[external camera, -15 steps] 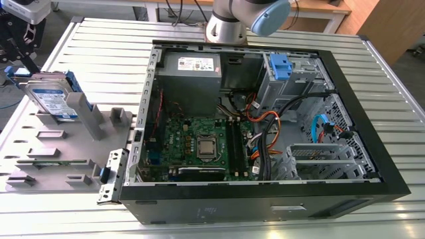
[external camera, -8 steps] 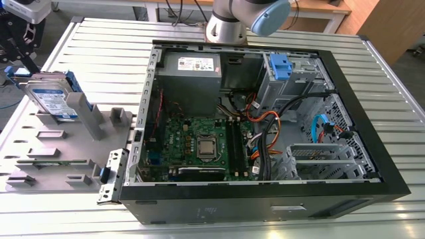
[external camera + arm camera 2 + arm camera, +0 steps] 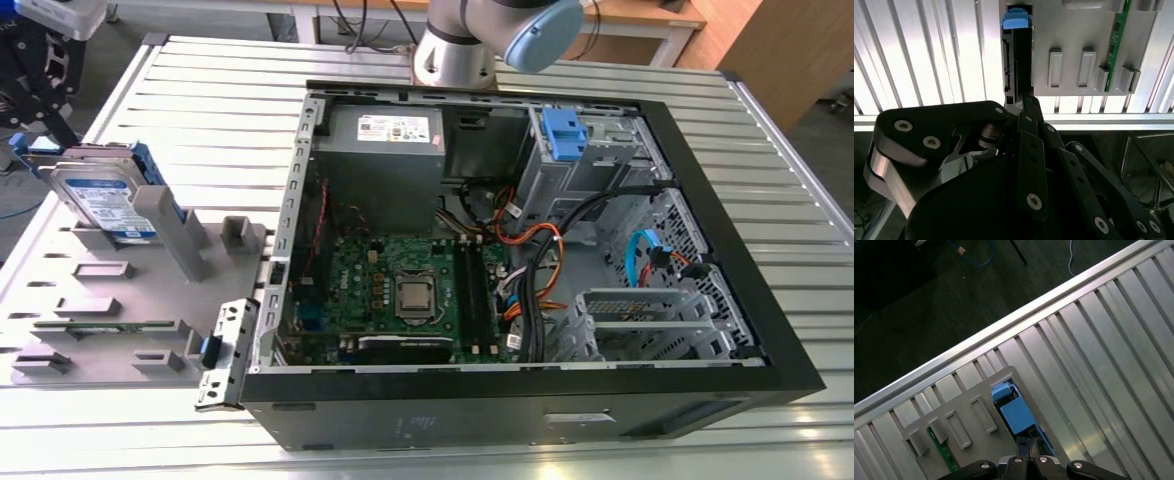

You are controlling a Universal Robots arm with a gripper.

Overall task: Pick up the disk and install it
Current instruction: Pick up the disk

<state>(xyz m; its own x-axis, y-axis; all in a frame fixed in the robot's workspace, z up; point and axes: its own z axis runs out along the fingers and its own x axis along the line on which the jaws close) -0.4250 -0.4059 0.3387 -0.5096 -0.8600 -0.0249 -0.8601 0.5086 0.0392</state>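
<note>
Disk (image 3: 114, 205), silver rectangular drive w/ blue plastic frame, upright in grey slotted rack (image 3: 160, 300); black gripper (image 3: 1029, 452) over rack, tips pressed together, empty. Risk: ramming disk edge, tipping it.

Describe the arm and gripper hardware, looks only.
In the exterior view the arm is a silver-grey tube with a pale blue round cap on its joint. In the second wrist view the gripper is matte black, built from flat link bars pinned with silver screws, with a bare metal edge on one rounded knuckle.
</note>
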